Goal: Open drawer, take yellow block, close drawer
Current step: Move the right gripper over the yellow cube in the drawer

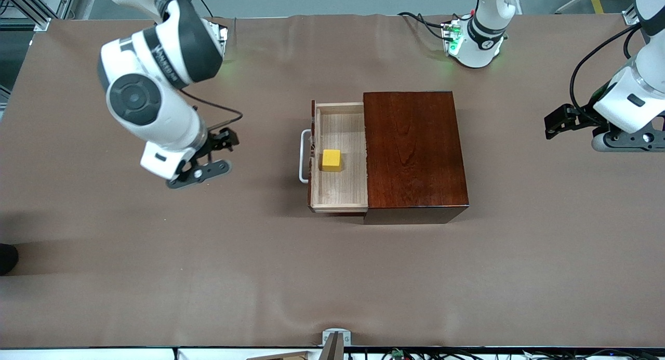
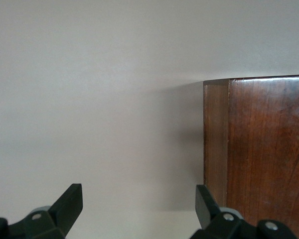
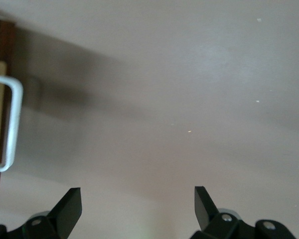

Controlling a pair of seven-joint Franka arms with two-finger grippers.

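Open left hand (image 2: 138, 209) beside box (image 2: 261, 149)

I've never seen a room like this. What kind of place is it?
Probably a robot lab. Three white robot arms stand at a long table under a brown cloth, with cables by their bases and a glossy dark wooden box set out for practice.

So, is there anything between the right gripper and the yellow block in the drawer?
Nothing visible blocks it from above. The drawer is pulled out and the yellow block lies uncovered in its tray. The right gripper, jaws open, is over bare table toward the right arm's end; only the drawer's front and white handle lie between them.
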